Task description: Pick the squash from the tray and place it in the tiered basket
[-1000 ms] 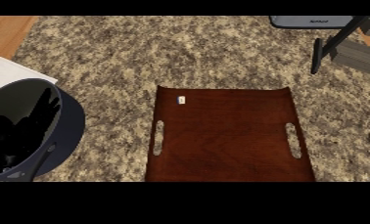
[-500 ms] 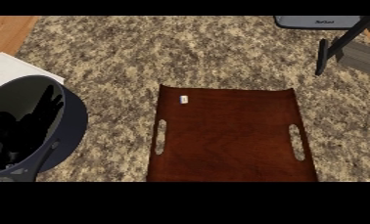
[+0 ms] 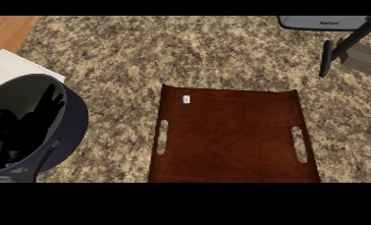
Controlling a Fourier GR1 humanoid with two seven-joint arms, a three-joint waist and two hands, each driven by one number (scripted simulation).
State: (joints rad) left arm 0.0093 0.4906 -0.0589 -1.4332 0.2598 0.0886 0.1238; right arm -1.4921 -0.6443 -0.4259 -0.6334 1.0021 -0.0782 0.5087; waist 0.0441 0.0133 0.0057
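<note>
Tray (image 3: 232, 140): small white label (image 3: 185, 99) near corner, txt unreadable.

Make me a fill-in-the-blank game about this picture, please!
1. The tray lying on the speckled counter has the colour ___.
2. The small white label sits in the tray's upper ___ corner.
3. The tray has ___ handle slots, one on each side.
4. Part of the tiered basket shows at the picture's upper ___ corner.

Missing words: brown; left; two; right
</note>
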